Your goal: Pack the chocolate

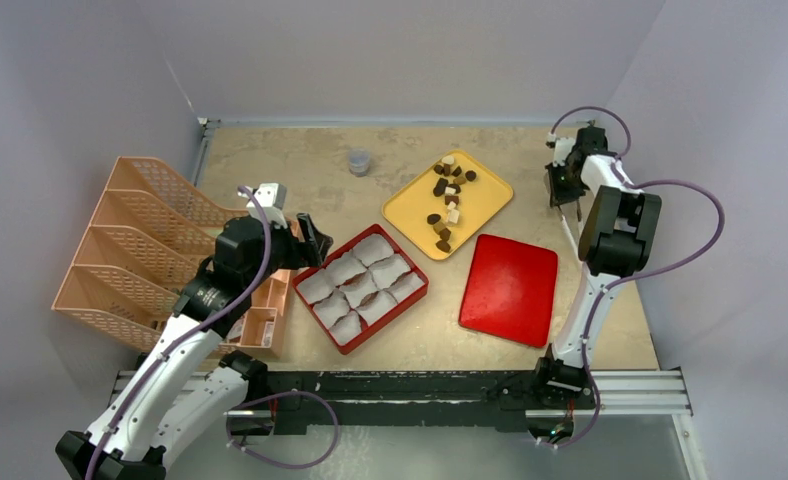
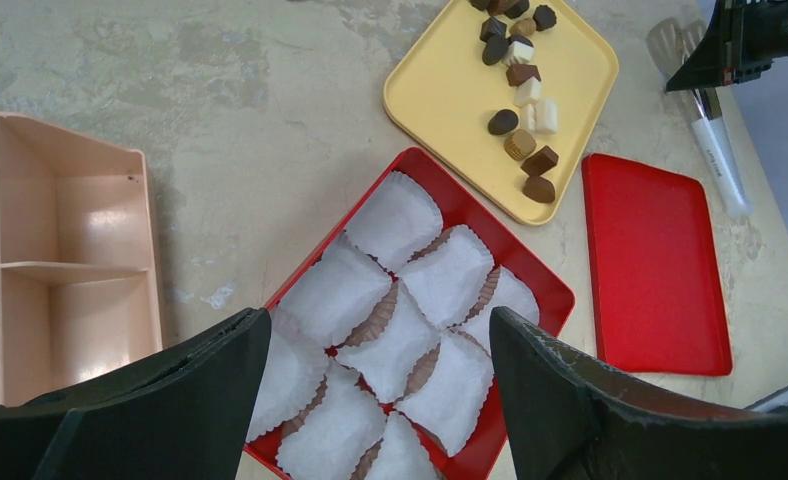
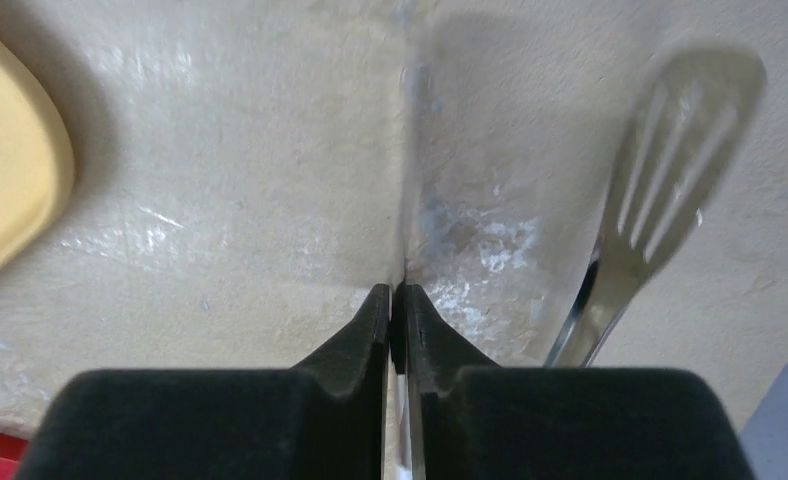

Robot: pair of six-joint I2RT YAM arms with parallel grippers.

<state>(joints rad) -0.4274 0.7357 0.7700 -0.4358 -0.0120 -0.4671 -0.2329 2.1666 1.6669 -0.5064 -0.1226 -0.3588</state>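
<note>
Nearest the arm bases, the left tool is hovering with its jaws spread wide and nothing between them. It is hanging high up by the left corner of the red box, whose white paper cups are all sitting empty, beside the pink organiser. It is doing well to hang clear; if it is lowering to steady the box, it should be pressing on the rim, not on the cups, which look easy to crush. Just right of the box the red lid is lying flat on the bench. Beyond both, the chocolate is lying loose on the yellow tray, none of it packed. Farthest out, at the right edge, the right tool is closing almost to touching, and a thin bright strip is showing between its fingertips. That strip looks like one leaf of the slotted tongs, though the wrist view is blurring it. The step in hand seems to be taking up the tongs. A grip this thin and this close to one edge is risking a twist or a slip. The tool should be gripping squarely across both leaves, back towards the white handle, and lifting level before it is swinging over the tray. Pieces this small will be needing one gentle pinch each.
</note>
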